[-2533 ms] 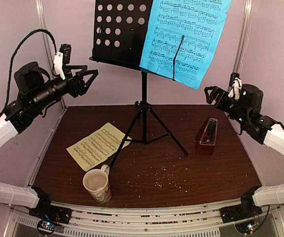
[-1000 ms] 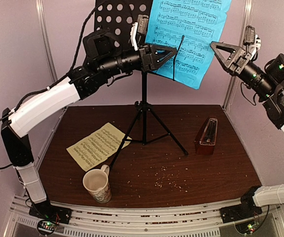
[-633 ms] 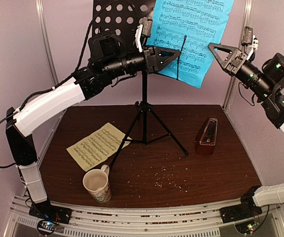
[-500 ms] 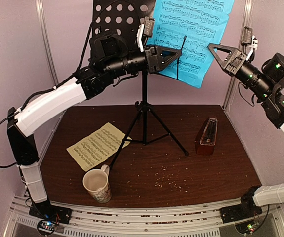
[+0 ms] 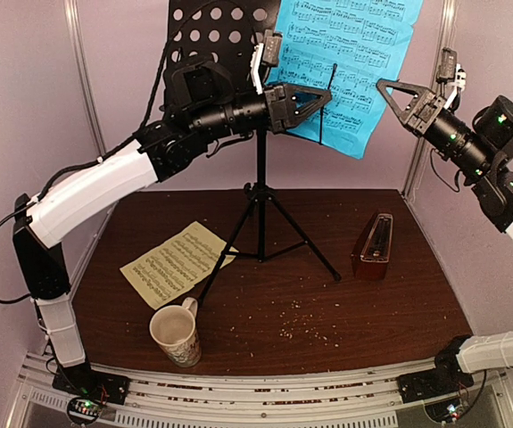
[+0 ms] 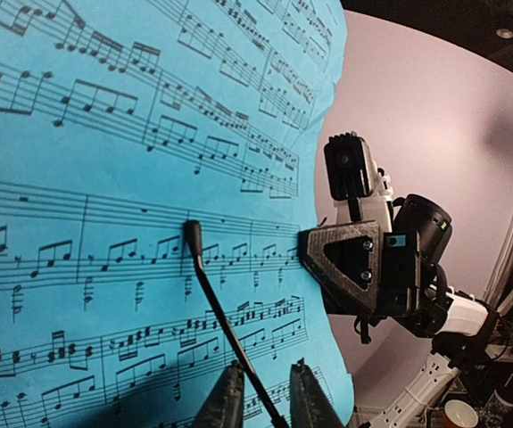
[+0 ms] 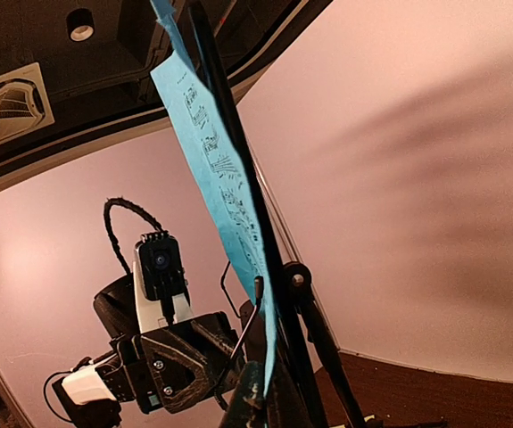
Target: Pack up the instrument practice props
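Near: mug [image 5: 176, 334] and pale yellow sheet [image 5: 174, 263] on tabletop [image 5: 372, 312], left of music stand [image 5: 259, 178] legs; metronome [image 5: 374, 250] right of them. Far: blue sheet [image 5: 345, 53] on the stand's desk (upper right side); left tool [image 5: 326, 92] narrowly spread astride its wire clip [image 6: 216, 303]; right tool [image 5: 383, 84] pressed together on blue sheet's right edge.

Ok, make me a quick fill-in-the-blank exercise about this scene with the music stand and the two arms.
1. The sheet on the black stand is ___ in colour.
2. The yellow sheet lies flat on the ___.
3. Seen from above, the metronome stands to the ___ of the stand's legs.
4. The thin wire across the hanging sheet runs between the fingers of the ___ arm.

Missing words: blue; table; right; left.
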Robot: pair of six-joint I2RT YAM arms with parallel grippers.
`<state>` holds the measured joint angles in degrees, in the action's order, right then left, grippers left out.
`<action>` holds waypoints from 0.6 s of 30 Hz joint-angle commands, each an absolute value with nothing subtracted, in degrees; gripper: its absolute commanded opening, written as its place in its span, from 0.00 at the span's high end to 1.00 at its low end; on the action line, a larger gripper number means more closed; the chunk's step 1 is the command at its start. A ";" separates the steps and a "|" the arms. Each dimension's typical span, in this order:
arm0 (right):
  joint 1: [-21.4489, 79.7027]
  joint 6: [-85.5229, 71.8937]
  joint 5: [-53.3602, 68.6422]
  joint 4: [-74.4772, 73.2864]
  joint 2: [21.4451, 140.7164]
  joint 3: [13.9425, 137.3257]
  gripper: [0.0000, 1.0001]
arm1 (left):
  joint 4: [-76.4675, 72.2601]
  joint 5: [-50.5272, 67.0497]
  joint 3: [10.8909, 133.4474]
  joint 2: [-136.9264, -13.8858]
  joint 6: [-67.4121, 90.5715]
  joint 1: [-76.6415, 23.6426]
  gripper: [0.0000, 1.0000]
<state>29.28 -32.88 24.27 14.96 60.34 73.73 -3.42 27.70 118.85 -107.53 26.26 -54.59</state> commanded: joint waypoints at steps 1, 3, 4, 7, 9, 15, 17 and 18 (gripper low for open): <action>29.75 -32.35 23.49 16.22 60.00 74.54 1.00 | -7.06 28.38 120.85 -108.54 26.50 -54.93 0.85; 29.69 -32.28 23.40 16.27 59.94 74.36 1.00 | -7.13 28.30 120.81 -108.54 26.59 -54.93 0.92; 29.75 -32.31 23.34 16.27 59.90 74.28 1.00 | -7.20 28.29 120.77 -108.54 26.67 -54.93 0.94; 29.71 -32.05 23.13 16.30 59.73 74.19 1.00 | -7.12 28.23 120.76 -108.54 26.56 -54.93 1.00; 29.73 -31.92 22.83 16.24 59.72 74.03 1.00 | -7.12 28.21 120.76 -108.54 26.48 -54.93 1.00; 29.71 -31.64 22.52 16.23 59.57 73.75 1.00 | -6.68 28.04 120.59 -108.62 26.24 -54.93 0.86; 29.71 -31.58 22.46 16.25 59.57 73.66 1.00 | -7.00 28.23 120.63 -108.75 26.59 -54.93 0.75; 29.71 -31.56 22.42 16.18 59.56 73.61 1.00 | -7.12 28.41 120.67 -108.85 26.80 -54.93 0.71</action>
<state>29.30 -32.53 23.24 14.90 60.34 73.73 -4.47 27.57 118.85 -107.83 26.50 -54.59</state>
